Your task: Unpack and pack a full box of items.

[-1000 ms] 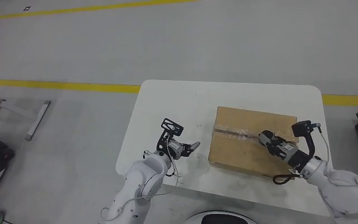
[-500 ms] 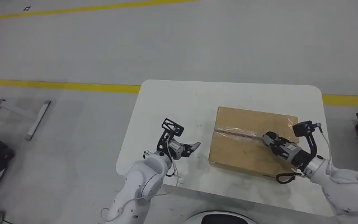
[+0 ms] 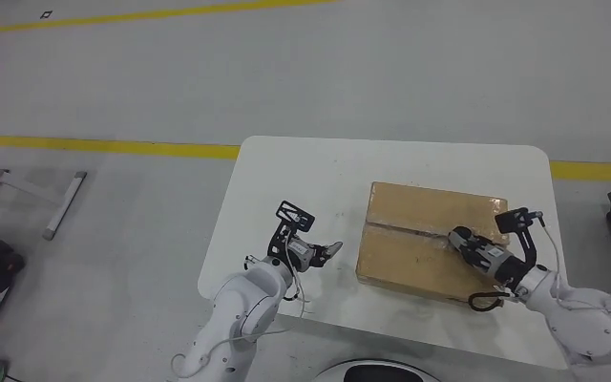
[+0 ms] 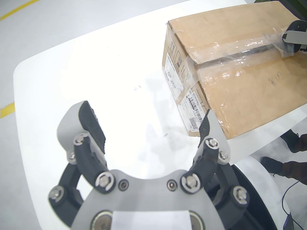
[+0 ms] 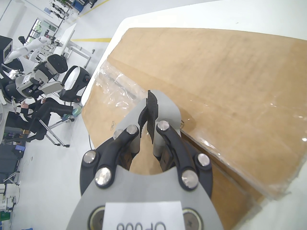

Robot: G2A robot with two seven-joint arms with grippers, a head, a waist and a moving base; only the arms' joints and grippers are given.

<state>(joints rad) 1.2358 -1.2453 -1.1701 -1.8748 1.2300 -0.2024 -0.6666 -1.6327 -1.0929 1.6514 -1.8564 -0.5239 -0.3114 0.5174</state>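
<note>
A sealed cardboard box lies on the right half of the white table. Clear tape runs along its top seam and down its end. My right gripper rests on the box top near its right end, shut on a crumpled strip of the clear tape lifted off the seam. From the right wrist, the right gripper has its pads pressed together over the box. My left gripper hangs open just left of the box, with nothing between the fingers of the left gripper.
Bare table stretches left of and behind the box. The box's right end sits close to the table's right edge. The right gripper shows far off in the left wrist view.
The right gripper has shifted only slightly toward the box's right end, and clear tape still covers the left part of the seam. The left arm has stayed put.
</note>
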